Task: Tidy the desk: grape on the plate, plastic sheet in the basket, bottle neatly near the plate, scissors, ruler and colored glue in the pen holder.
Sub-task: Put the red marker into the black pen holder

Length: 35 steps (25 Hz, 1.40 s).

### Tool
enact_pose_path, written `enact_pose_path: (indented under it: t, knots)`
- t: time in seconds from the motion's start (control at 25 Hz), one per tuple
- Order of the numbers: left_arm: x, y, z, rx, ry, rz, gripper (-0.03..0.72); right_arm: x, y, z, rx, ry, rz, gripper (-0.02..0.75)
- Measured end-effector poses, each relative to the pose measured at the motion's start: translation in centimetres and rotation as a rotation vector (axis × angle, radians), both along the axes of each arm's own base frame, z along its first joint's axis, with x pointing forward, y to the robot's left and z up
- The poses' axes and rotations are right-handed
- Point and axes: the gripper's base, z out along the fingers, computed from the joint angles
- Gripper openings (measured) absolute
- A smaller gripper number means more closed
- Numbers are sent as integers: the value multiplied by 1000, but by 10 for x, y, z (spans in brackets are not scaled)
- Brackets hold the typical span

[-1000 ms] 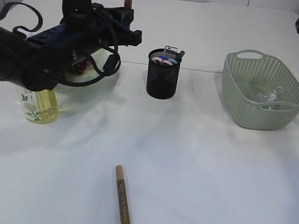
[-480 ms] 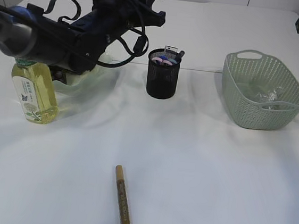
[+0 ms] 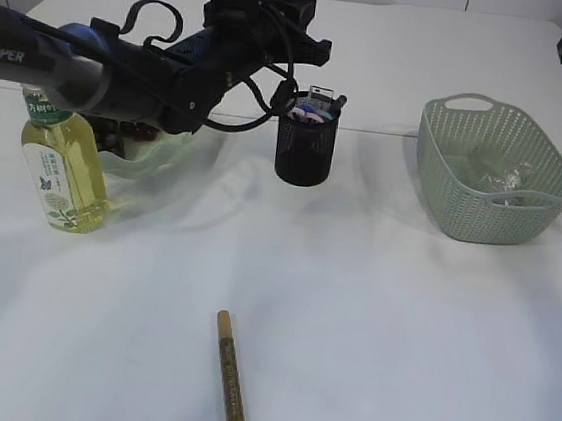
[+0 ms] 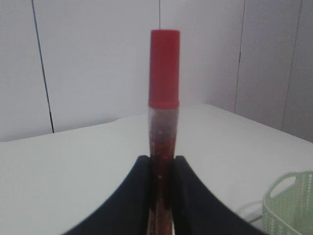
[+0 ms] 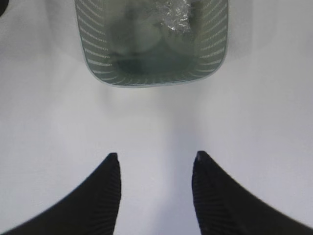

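Your left gripper [image 4: 161, 166], clenched on the red-capped glue tube [image 4: 163, 122], swung from the frame's left to above the pen holder [image 3: 306, 143] at upper centre; insertion looked next. Right gripper [image 5: 155, 164] hung open.

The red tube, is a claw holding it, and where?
Yes. The left claw pinches the red-capped glue tube around its lower clear part, with the cap end sticking out free. The right claw is open and holds nothing.
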Motion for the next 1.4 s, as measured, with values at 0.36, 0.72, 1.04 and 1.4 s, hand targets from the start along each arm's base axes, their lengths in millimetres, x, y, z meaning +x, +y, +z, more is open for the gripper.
enact_pose_path:
  t: [0.36, 0.72, 1.04, 1.4]
  knots:
    - [6, -4, -21, 28, 36, -6, 90, 0, 0, 0, -4, 0, 0, 384]
    - [7, -5, -27, 38, 54, -6, 91, 0, 0, 0, -4, 0, 0, 384]
    - [14, -11, -32, 44, 18, -26, 92, 0, 0, 0, -6, 0, 0, 384]
    - [14, -11, -32, 45, 17, -26, 92, 0, 0, 0, -6, -4, 0, 384]
